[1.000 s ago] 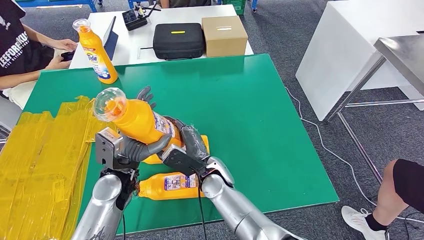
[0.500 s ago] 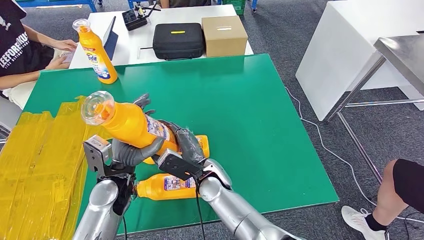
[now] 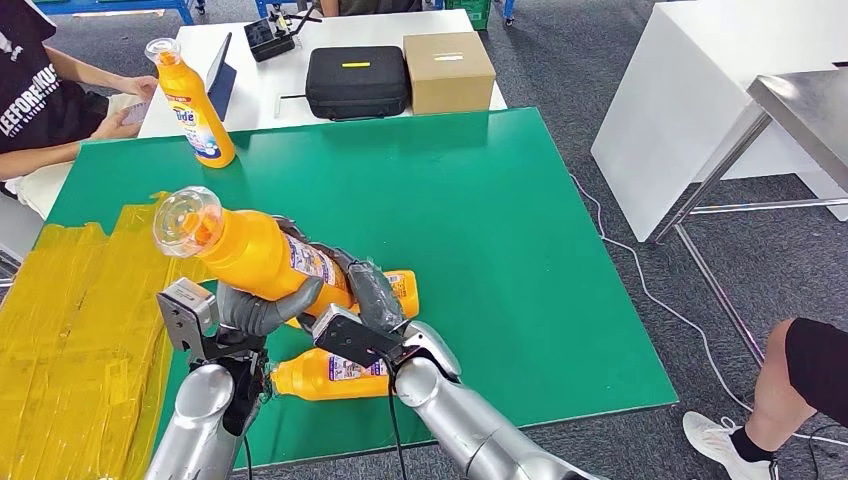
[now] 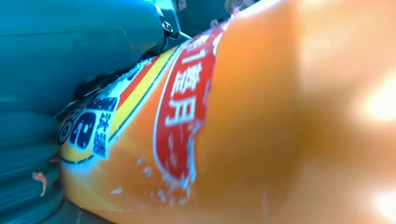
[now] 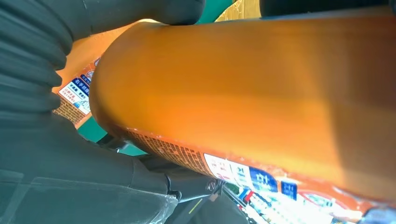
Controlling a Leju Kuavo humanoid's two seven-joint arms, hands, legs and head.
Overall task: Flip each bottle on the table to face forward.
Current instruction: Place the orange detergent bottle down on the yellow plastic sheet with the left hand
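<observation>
Yellow plastic sheeting covers the left strip of the green table. Beside it, the left hand wraps the belly of a raised orange detergent bottle, its clear cap tilted up and leftward, while the right hand clasps the base end; gripping both ends likely lets them turn the label round. Below lie two more bottles: one just behind the right hand, another near the front edge. A finished-looking bottle stands upright far back-left. To the right, open green surface leaves ample room.
</observation>
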